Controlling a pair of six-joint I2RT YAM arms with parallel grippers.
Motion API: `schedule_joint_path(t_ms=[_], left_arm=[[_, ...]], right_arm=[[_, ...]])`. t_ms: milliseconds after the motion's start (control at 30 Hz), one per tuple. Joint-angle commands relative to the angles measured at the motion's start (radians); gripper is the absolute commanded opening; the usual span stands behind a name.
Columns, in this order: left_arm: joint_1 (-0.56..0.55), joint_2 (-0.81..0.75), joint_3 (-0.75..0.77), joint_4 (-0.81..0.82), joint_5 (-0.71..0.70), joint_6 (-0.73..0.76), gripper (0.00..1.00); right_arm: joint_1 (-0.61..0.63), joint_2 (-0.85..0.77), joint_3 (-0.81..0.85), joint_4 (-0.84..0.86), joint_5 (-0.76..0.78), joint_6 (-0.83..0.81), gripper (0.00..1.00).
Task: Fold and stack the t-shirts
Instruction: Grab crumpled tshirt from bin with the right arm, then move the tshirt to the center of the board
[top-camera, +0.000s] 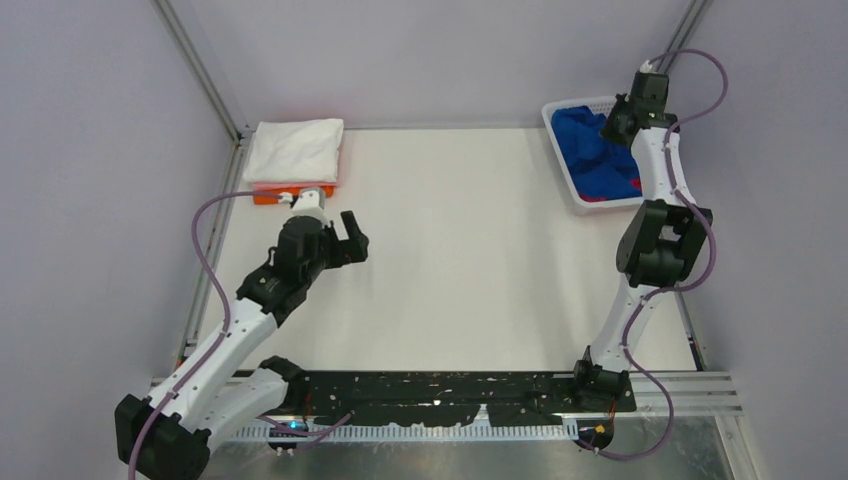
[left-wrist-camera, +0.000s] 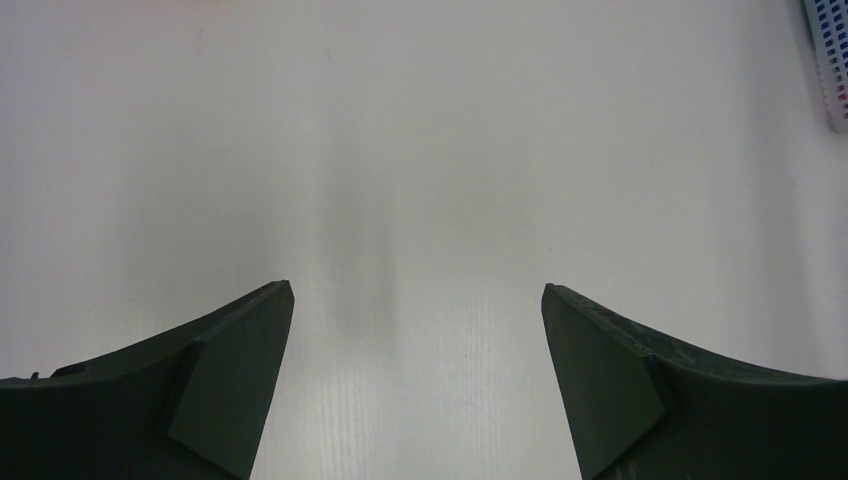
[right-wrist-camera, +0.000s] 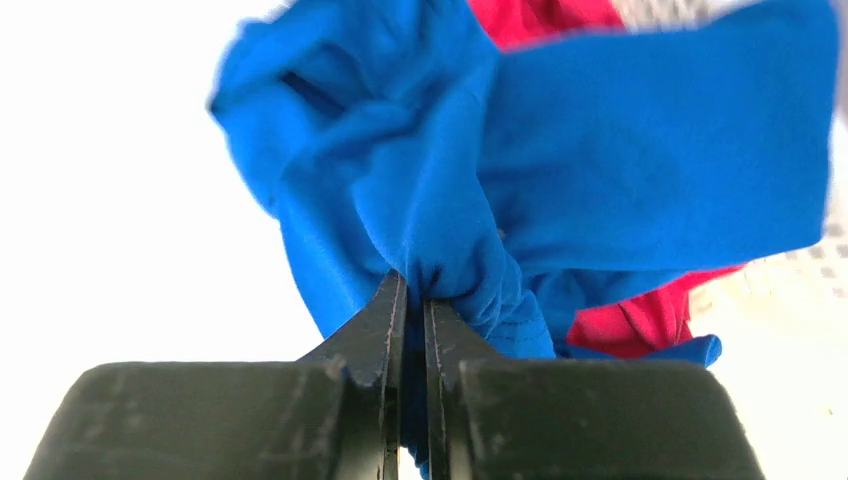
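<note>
1. The blue shirt (right-wrist-camera: 620, 170) is soft matte knit, crumpled into deep folds, and a stitched hem shows close to the fingers. It lies heaped in the basket (top-camera: 578, 100) at the table's far right corner.
2. The right gripper (right-wrist-camera: 412, 295) has its two flat, dark fingers pressed together on a bunched ridge of the blue shirt. The cloth puckers at their tips.
3. A magenta shirt (right-wrist-camera: 632, 325) shows in wrinkled patches under and behind the blue one, in the same basket.
4. The basket is white plastic lattice, rectangular with rounded corners.
5. The left gripper (left-wrist-camera: 415, 288) stands wide apart over the bare table (left-wrist-camera: 420, 150) and holds nothing. Its fingers are dark and wedge-shaped, with flat inner faces.
6. At the far left corner a white shirt (top-camera: 297, 148) lies folded into a slightly rumpled rectangle. It sits on top of an orange shirt (top-camera: 265, 196), of which only a thin strip shows along the near edge.
7. The table is smooth, matte white.
</note>
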Motion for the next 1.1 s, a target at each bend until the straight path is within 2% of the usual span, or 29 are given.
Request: schedule_joint_path(t_ms=[0, 267, 533, 633, 733, 833, 933, 1067], left_arm=[[-0.001, -0.034, 0.02, 0.014, -0.025, -0.009, 1.0], [-0.001, -0.074, -0.001, 0.013, -0.035, -0.008, 1.0], [-0.001, -0.109, -0.025, 0.004, -0.055, -0.014, 1.0], [-0.001, -0.123, -0.04, -0.006, -0.065, -0.018, 1.0], [-0.001, -0.149, -0.056, -0.02, -0.071, -0.024, 1.0], [-0.001, -0.178, -0.071, -0.034, -0.082, -0.031, 1.0], [-0.001, -0.209, -0.08, -0.068, -0.111, -0.051, 1.0], [-0.001, -0.252, -0.085, -0.123, -0.145, -0.062, 1.0]], right_arm=[[0.005, -0.251, 0.022, 0.129, -0.165, -0.022, 0.05], [0.046, -0.46, 0.024, 0.195, -0.541, 0.026, 0.05], [0.285, -0.644, 0.044, 0.199, -0.609, -0.041, 0.05], [0.361, -0.669, 0.053, 0.256, -0.739, 0.044, 0.05], [0.411, -0.662, 0.073, 0.35, -0.944, 0.156, 0.05], [0.473, -0.662, 0.058, 0.435, -1.041, 0.25, 0.05], [0.489, -0.676, 0.013, 0.46, -1.033, 0.261, 0.05], [0.489, -0.738, -0.128, 0.4, -0.881, 0.159, 0.05]])
